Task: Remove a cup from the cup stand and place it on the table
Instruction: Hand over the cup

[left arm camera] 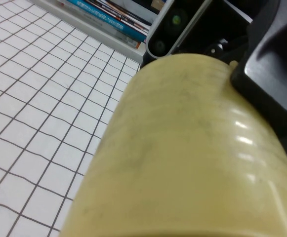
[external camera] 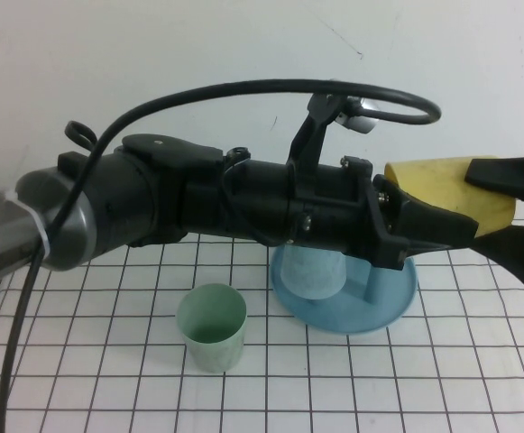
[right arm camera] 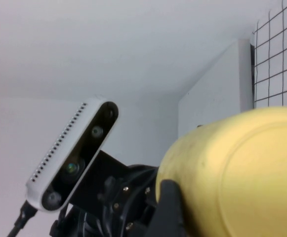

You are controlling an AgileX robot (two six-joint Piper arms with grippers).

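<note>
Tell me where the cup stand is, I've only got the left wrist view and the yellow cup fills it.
Observer: The cup stand sits on the table, just below the left gripper, which holds the yellow cup sideways in the air.
Operator: Any cup on it?
Observer: Yes, a light blue cup is on it.
Operator: Where's the right gripper?
Observer: The right gripper is at the yellow cup's other end, reaching in from the right edge.

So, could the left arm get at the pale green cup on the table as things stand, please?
Probably not straight away. The pale green cup stands in the open below that arm, but the left gripper is raised and up against the yellow cup, which the right gripper holds in the air.
</note>
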